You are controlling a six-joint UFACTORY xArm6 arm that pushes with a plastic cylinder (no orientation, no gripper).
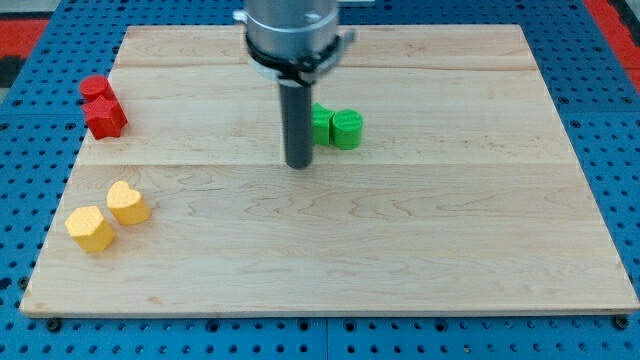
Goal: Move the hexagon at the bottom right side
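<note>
My tip (299, 163) rests on the wooden board (400, 250) near its middle, touching no block. Just up and right of it sit two green blocks side by side: a green block (322, 125) partly hidden behind the rod, and a green cylinder (347, 129). A yellow hexagon (90, 228) lies at the view's lower left, with a yellow heart-shaped block (128, 202) touching its upper right. Two red blocks sit at the left edge: a small one (95, 87) and a larger one (105, 117) below it; I cannot make out their shapes.
The board lies on a blue perforated table (30, 200). The arm's grey round housing (293, 30) hangs over the board's top middle.
</note>
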